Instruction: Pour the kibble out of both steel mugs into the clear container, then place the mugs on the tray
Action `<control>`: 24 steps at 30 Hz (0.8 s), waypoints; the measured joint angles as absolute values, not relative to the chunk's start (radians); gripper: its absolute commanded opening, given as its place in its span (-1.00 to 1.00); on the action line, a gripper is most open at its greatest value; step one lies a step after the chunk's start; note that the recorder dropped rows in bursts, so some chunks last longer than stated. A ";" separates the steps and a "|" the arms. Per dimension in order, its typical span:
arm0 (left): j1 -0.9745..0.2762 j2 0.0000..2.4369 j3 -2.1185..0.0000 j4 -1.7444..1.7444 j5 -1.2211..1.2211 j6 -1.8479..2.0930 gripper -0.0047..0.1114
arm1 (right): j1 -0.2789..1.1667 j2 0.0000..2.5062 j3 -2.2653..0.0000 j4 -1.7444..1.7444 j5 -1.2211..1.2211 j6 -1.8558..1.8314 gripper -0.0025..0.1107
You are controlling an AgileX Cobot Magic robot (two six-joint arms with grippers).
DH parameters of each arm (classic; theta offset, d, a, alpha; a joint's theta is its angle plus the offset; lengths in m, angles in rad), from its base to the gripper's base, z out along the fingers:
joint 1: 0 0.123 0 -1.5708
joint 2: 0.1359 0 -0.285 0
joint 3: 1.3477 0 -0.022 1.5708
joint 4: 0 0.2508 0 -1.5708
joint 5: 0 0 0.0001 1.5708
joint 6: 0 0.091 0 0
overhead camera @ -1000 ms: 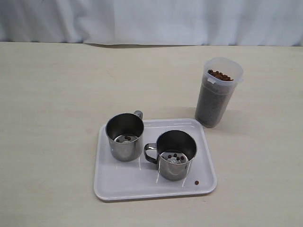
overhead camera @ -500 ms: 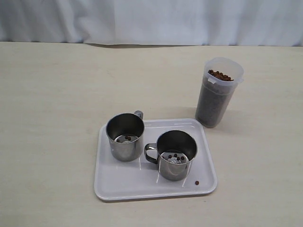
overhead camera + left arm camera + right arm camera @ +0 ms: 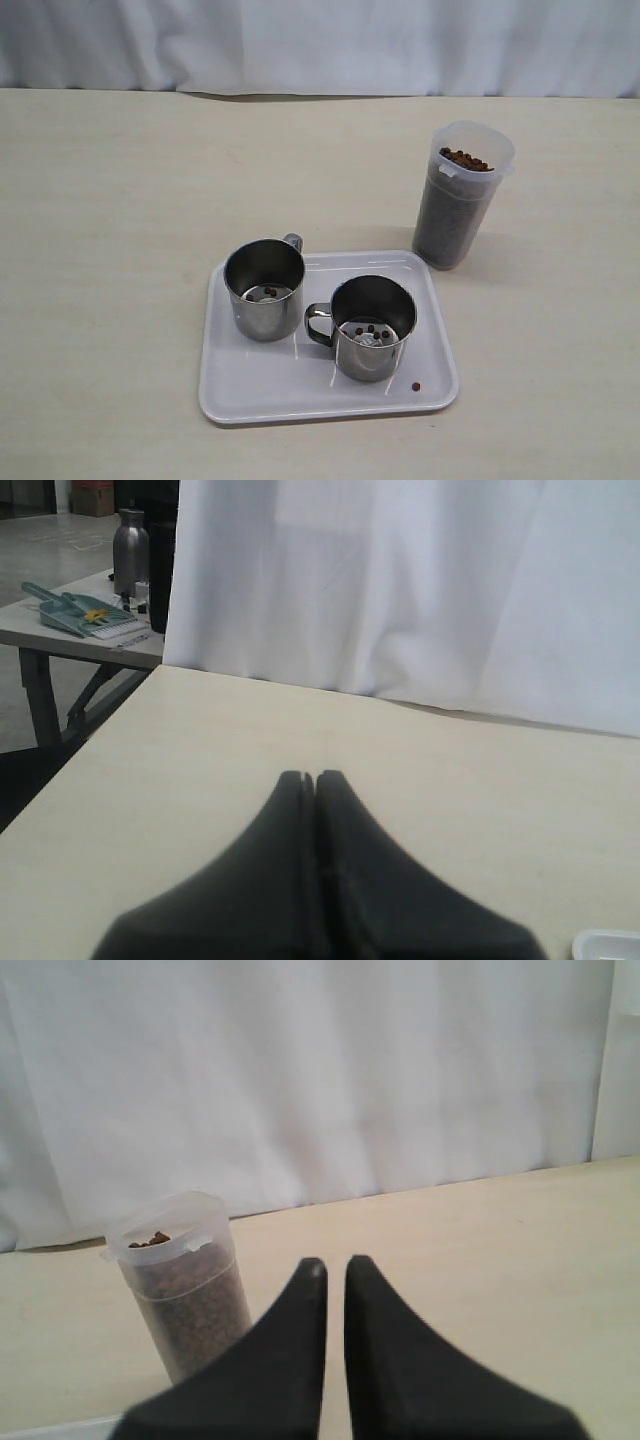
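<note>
1. Left gripper (image 3: 309,778): fingers pressed together, nothing between them. It points over bare table (image 3: 120,250); only a corner of the tray (image 3: 250,395) shows in its wrist view.
2. Right gripper (image 3: 333,1265): fingers drawn together, a sliver of a gap, holding nothing. The container (image 3: 460,195) stands ahead of it, well apart.
3. Neither arm shows in the exterior view.
4. Left mug (image 3: 264,290) and right mug (image 3: 372,327) stand upright on the tray, side by side and close, not touching as far as I can tell. A few pellets lie in each.
5. Right mug's handle points toward the left mug; left mug's handle points to the far side.
6. Container is beyond the tray's far right corner, upright, kibble (image 3: 466,159) up near the rim. One stray pellet (image 3: 415,386) lies on the tray's near right corner.
7. My read: pouring and placing look done. If the leftovers get tipped, the right arm is on the container's side.
</note>
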State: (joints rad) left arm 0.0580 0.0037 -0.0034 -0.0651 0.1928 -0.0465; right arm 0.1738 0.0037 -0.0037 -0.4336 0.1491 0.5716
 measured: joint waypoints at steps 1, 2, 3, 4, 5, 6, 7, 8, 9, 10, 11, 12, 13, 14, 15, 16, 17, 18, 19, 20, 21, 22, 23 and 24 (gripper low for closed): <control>0.058 0.004 -0.003 -0.065 0.193 -0.047 -0.92 | 0.174 0.004 -0.004 -0.434 0.141 0.572 -0.87; 0.058 0.004 -0.003 -0.065 0.193 -0.047 -0.92 | 0.174 0.004 -0.004 -0.434 0.131 0.572 -0.87; 0.058 0.004 -0.003 -0.065 0.193 -0.047 -0.92 | 0.174 0.004 -0.004 -0.434 0.124 0.572 -0.87; 0.058 0.004 -0.003 -0.065 0.193 -0.047 -0.92 | 0.174 0.004 -0.004 -0.434 0.117 0.572 -0.87; 0.058 0.004 -0.003 -0.065 0.193 -0.047 -0.92 | 0.174 0.004 -0.004 -0.434 0.115 0.572 -0.87; 0.058 0.004 -0.003 -0.060 0.193 -0.047 -0.92 | 0.174 0.004 -0.004 -0.434 0.115 0.572 -0.87; 0.058 0.004 -0.003 -0.061 0.193 -0.047 -0.92 | 0.174 0.004 -0.004 -0.434 0.113 0.572 -0.87; 0.058 0.004 -0.003 -0.058 0.194 -0.047 -0.92 | 0.174 0.004 -0.004 -0.434 0.113 0.572 -0.87; 0.058 0.004 -0.003 -0.058 0.194 -0.047 -0.92 | 0.174 0.004 -0.004 -0.434 0.113 0.572 -0.87; 0.058 0.004 -0.003 -0.058 0.194 -0.047 -0.92 | 0.174 0.004 -0.004 -0.434 0.113 0.572 -0.87; 0.058 0.004 -0.003 -0.058 0.194 -0.047 -0.92 | 0.174 0.004 -0.004 -0.434 0.113 0.574 -0.87; 0.058 0.004 -0.003 -0.058 0.194 -0.047 -0.92 | 0.174 0.004 -0.004 -0.434 0.113 0.578 -0.87; 0.058 0.004 -0.003 -0.058 0.194 -0.047 -0.92 | 0.174 0.004 -0.004 -0.434 0.113 0.579 -0.87; 0.058 0.004 -0.003 -0.058 0.194 -0.047 -0.92 | 0.174 0.004 -0.004 -0.428 0.113 0.579 -0.87; 0.058 0.004 -0.003 -0.058 0.194 -0.047 -0.92 | 0.174 0.004 -0.004 -0.411 0.113 0.573 -0.87; 0.058 0.004 -0.003 -0.058 0.194 -0.047 -0.92 | 0.174 0.004 -0.004 -0.377 0.113 0.543 -0.87; 0.058 0.004 -0.003 -0.058 0.196 -0.047 -0.92 | 0.174 0.004 -0.004 -0.333 0.113 0.499 -0.87; 0.058 0.004 -0.003 -0.058 0.196 -0.047 -0.92 | 0.174 0.004 -0.004 -0.260 0.111 0.421 -0.87; 0.058 0.004 -0.003 -0.058 0.196 -0.047 -0.92 | 0.174 0.004 -0.004 -0.176 0.111 0.325 -0.87; 0.058 0.004 -0.003 -0.058 0.196 -0.047 -0.92 | 0.174 0.004 -0.004 -0.111 0.111 0.247 -0.87; 0.058 0.004 -0.003 -0.058 0.196 -0.047 -0.92 | 0.174 0.004 -0.004 -0.050 0.111 0.159 -0.87; 0.058 0.004 -0.003 -0.058 0.196 -0.047 -0.92 | 0.174 0.004 -0.004 -0.010 0.111 0.096 -0.87; 0.058 0.004 -0.003 -0.058 0.196 -0.047 -0.92 | 0.174 0.004 -0.004 0.012 0.111 0.055 -0.87; 0.058 0.004 -0.003 -0.058 0.196 -0.047 -0.92 | 0.174 0.004 -0.004 0.023 0.111 0.027 -0.87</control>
